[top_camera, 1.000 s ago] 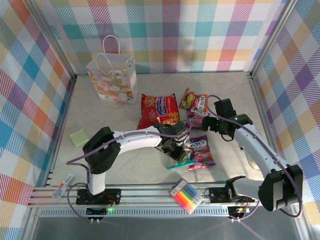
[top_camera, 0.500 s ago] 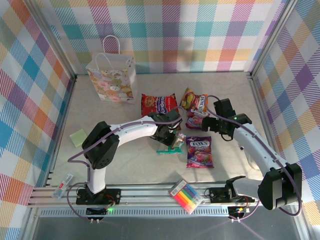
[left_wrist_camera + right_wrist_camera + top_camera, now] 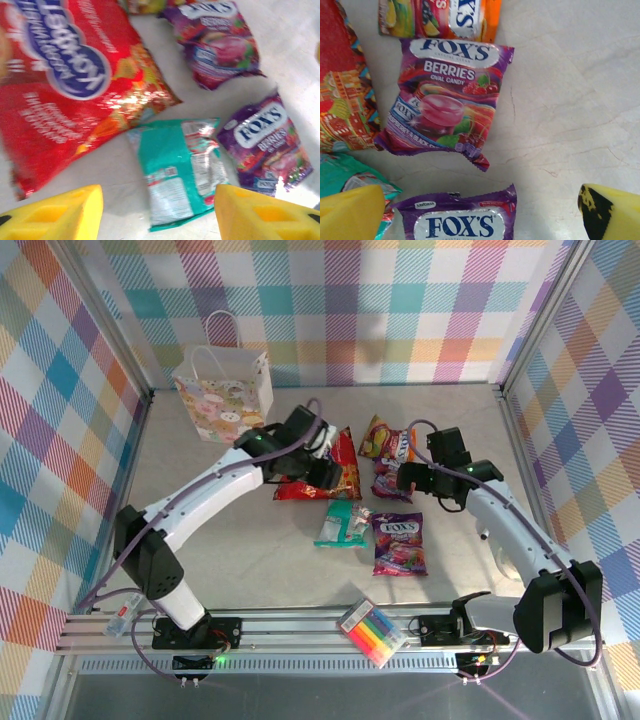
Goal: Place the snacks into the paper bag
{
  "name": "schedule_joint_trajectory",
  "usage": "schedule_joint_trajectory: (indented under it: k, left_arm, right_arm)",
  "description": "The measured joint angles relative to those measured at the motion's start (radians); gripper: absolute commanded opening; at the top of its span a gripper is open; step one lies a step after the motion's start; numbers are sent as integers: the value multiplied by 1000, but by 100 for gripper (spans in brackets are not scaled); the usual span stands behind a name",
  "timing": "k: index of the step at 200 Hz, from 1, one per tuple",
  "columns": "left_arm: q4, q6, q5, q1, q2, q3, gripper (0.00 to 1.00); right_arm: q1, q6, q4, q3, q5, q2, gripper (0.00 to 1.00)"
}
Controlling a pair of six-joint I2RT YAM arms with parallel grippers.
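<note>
Paper bag: stands upright at 11 o'clock on the table, mouth up, presumably so that packets can be lowered in.

Left gripper: hovers over the red chip bag with its fingers apart, holding nothing.

Teal packet: lies flat at the chip bag's 6 o'clock. The purple candy bag is just beside it at 3 o'clock.

Orange packet and magenta packet: lie at the chip bag's 3 o'clock.

Right gripper: jaws spread wide and empty above the magenta packet, apparently staged for a pinch.

All five snacks lie on the table, outside the bag.
</note>
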Motion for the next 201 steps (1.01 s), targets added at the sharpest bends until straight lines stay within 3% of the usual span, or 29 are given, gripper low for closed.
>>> schedule_joint_trajectory:
  k: [62,121,174,201]
  left_arm:
    - [-10,42,-130,103,-118,-27,70]
    - [-28,-2,-148,337,-180,8,69]
    - [-29,-90,-181,418,-116,124,51]
    - [-16,-117,-223,447,-74,177,33]
  right_arm:
    - [0,-37,8,73,-6,29,99]
    - [0,-43,10,116,-6,67,99]
    - [0,-43,4,173,-19,130,99]
    - [0,-43,2,188,-22,143,99]
